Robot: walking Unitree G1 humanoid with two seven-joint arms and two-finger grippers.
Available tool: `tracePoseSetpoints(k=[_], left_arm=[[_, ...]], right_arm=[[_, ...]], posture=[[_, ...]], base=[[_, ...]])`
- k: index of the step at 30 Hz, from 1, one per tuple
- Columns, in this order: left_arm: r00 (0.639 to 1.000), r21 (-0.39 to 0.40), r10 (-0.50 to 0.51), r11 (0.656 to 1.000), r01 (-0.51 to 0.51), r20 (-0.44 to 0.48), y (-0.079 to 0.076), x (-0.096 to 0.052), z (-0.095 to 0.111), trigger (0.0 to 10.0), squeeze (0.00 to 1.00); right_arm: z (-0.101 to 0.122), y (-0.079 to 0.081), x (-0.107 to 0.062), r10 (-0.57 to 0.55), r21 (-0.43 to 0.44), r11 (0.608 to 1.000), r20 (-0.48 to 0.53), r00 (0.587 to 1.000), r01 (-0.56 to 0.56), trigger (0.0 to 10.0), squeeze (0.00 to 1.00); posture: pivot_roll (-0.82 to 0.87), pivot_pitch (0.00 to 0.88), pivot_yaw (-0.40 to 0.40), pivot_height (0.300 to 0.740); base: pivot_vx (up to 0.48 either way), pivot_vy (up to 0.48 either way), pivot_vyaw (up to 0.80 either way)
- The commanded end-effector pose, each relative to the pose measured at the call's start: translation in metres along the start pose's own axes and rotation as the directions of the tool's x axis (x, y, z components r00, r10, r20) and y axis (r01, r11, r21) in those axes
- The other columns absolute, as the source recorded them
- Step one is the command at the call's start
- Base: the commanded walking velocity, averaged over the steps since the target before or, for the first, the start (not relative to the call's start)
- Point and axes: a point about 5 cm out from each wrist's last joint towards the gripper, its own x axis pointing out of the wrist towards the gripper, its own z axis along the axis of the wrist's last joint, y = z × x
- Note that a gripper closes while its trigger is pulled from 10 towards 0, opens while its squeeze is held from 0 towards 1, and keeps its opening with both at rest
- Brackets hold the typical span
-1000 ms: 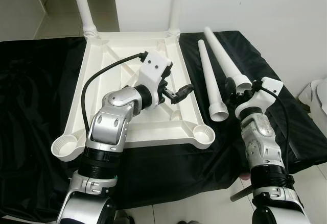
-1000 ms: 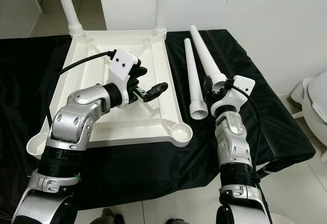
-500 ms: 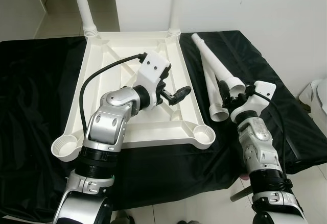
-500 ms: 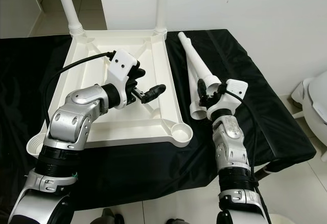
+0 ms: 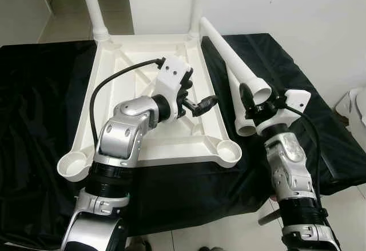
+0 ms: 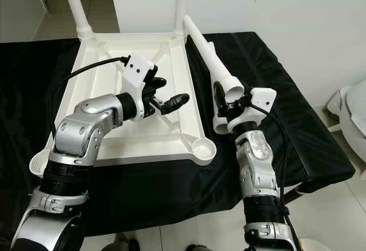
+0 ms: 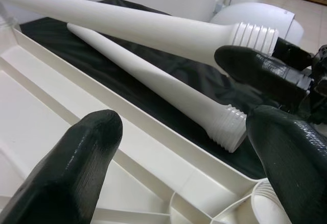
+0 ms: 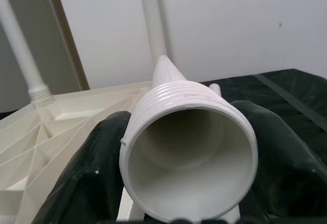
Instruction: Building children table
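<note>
An upturned white tabletop lies on the black cloth, with two legs standing screwed into its far corners. Both near corner sockets are empty. My right gripper is shut on the threaded end of a third white leg, held tilted above the cloth with its thin tip near the far right corner. That leg's hollow end sits between the fingers. A fourth leg lies on the cloth beside the tabletop. My left gripper hovers open over the tabletop's right side.
The black cloth covers the whole work surface, whose front edge drops to a tiled floor. A white rounded object stands at the far right beyond the cloth. A white wall rises behind.
My right gripper has lifted the leg off the cloth and swung its thin tip left toward the tabletop's far right corner. The left arm has hardly moved.
</note>
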Motion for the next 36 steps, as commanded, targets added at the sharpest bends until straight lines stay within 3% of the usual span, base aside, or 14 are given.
tracePoseSetpoints(k=[1, 2, 6, 10, 11, 17, 19, 25, 36], left_arm=[[0.999, -0.011, 0.031, 0.999, -0.031, 0.006, -0.001, 0.0, 0.003, 10.0, 0.0], [1.0, -0.046, 0.028, 0.999, -0.028, 0.01, 0.0, 0.001, 0.003, 10.0, 0.0], [0.999, -0.211, -0.004, 0.977, 0.012, 0.041, 0.001, 0.001, 0.009, 10.0, 0.0], [0.999, -0.29, -0.024, 0.956, 0.035, 0.041, 0.002, 0.001, 0.01, 10.0, 0.0], [0.998, -0.36, -0.044, 0.931, 0.055, 0.038, 0.004, 0.002, 0.009, 10.0, 0.0], [0.997, -0.435, -0.063, 0.897, 0.078, 0.05, 0.008, 0.004, 0.01, 10.0, 0.0], [0.996, -0.502, -0.056, 0.861, 0.081, 0.065, 0.015, 0.006, 0.011, 10.0, 0.0], [0.998, -0.557, -0.027, 0.829, 0.058, 0.064, 0.026, 0.009, 0.015, 10.0, 0.0], [0.998, -0.552, 0.056, 0.832, -0.055, -0.015, 0.035, 0.023, 0.009, 10.0, 0.0]], right_arm=[[0.008, 0.005, 0.0, 0.031, 0.009, 0.999, 0.059, 0.998, -0.031, 2.5, 0.0], [0.01, 0.008, 0.0, 0.057, 0.004, 0.998, 0.063, 0.996, -0.057, 10.0, 0.0], [0.017, 0.017, -0.002, 0.131, -0.021, 0.991, 0.097, 0.987, -0.129, 10.0, 0.0], [0.019, 0.021, -0.003, 0.177, -0.039, 0.984, 0.102, 0.979, -0.173, 10.0, 0.0], [0.02, 0.027, -0.006, 0.224, -0.057, 0.974, 0.095, 0.97, -0.22, 10.0, 0.0], [0.02, 0.033, -0.01, 0.278, -0.063, 0.96, 0.089, 0.956, -0.273, 10.0, 0.0], [0.021, 0.038, -0.014, 0.324, -0.063, 0.946, 0.087, 0.942, -0.319, 10.0, 0.0], [0.022, 0.044, -0.019, 0.377, -0.07, 0.926, 0.081, 0.923, -0.372, 10.0, 0.0], [0.024, 0.056, -0.022, 0.425, -0.074, 0.905, 0.089, 0.901, -0.419, 10.0, 0.0]], posture=[[-0.03, 0.13, 0.022, 0.74], [-0.03, 0.131, 0.021, 0.74], [-0.03, 0.131, 0.02, 0.74], [-0.03, 0.132, 0.019, 0.74], [-0.03, 0.132, 0.02, 0.74], [-0.03, 0.134, 0.02, 0.74], [-0.04, 0.134, 0.023, 0.74], [-0.04, 0.133, 0.026, 0.74], [-0.05, 0.134, 0.036, 0.74]], base=[[0.0, 0.0, 0.0], [0.0, 0.0, 0.0], [0.0, 0.0, 0.0], [0.0, 0.0, 0.0], [0.0, 0.0, 0.0], [0.0, 0.0, 0.0], [0.0, 0.0, 0.0], [0.0, 0.0, 0.0], [0.0, 0.0, 0.0]])
